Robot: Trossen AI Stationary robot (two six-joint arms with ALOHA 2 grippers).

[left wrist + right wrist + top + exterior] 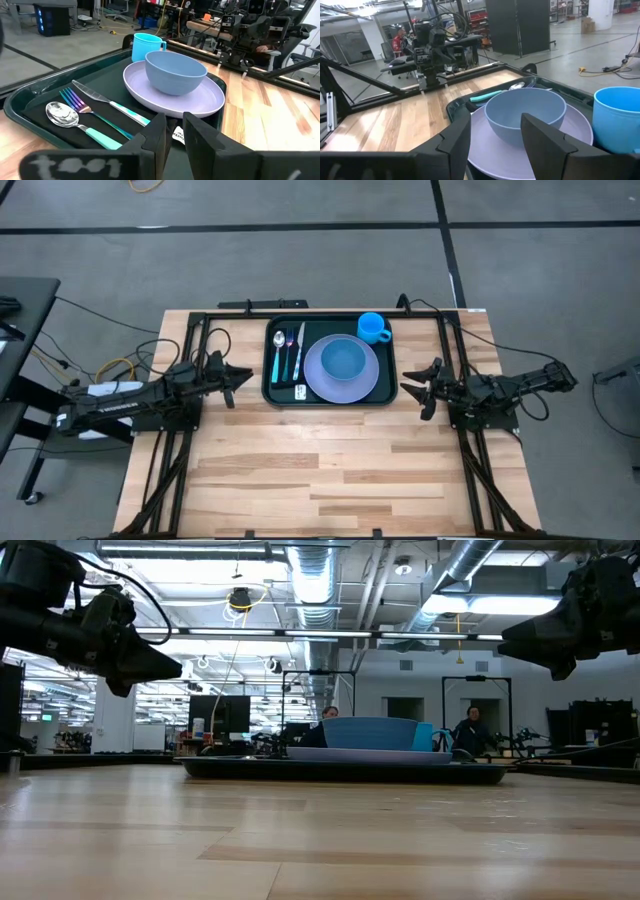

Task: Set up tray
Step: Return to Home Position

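The dark green-black tray (267, 363) lies at the table's far middle. On it the lavender plate (365, 383) carries a blue bowl (343, 360). A blue cup (373, 327) stands at the tray's far right corner. A spoon, fork and knife (288, 355) with teal handles lie on a black napkin on its left side. My left gripper (237, 383) hovers nearly closed just left of the tray, above the table, pointing at it (173, 134). My right gripper (412, 387) hovers open just right of the tray, facing the plate and bowl (492, 137).
A small white item (178, 134) lies on the tray's near edge beside the plate. Bare wooden tabletop (330, 470) spreads toward the near edge. Black frame rails (190, 340) run along both sides and the far edge. People stand in the room far behind the table.
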